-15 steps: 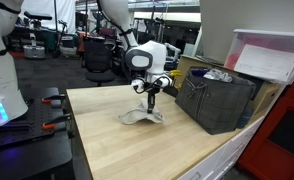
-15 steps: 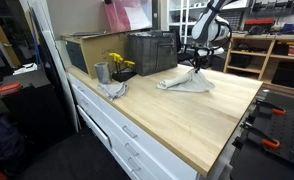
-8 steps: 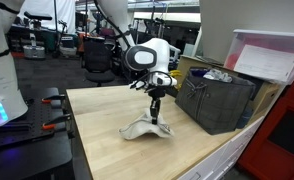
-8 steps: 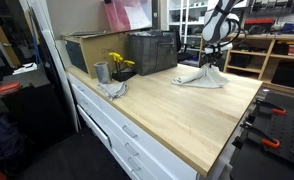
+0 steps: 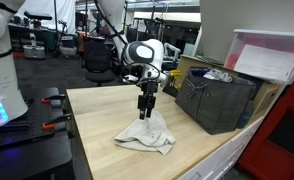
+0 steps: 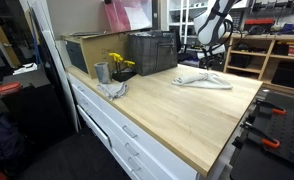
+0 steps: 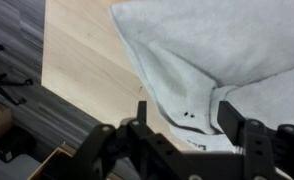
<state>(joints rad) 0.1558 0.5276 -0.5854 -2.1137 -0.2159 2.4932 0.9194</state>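
A crumpled white cloth [image 5: 147, 137] lies spread on the wooden tabletop [image 5: 97, 130], near the table's far end in an exterior view [image 6: 202, 80]. My gripper [image 5: 145, 104] hangs just above it, pointing down at a slant, with open jaws and nothing between them. In the wrist view the cloth [image 7: 212, 50] fills the upper right, and a fold of it lies on the table below the gap between my fingers [image 7: 232, 115]; my gripper [image 7: 187, 115] does not pinch it. I also see my gripper [image 6: 209, 63] over the cloth in an exterior view.
A dark mesh basket [image 5: 219, 98] stands close beside the cloth, also seen against the wall [image 6: 152, 52]. A metal cup [image 6: 102, 72], yellow flowers [image 6: 119, 63] and a second rag [image 6: 113, 89] sit further along. A cardboard box [image 6: 87, 50] stands behind them.
The gripper lifted the cloth by its middle, then opened. The cloth dropped and now lies spread on the table, free of the fingers.
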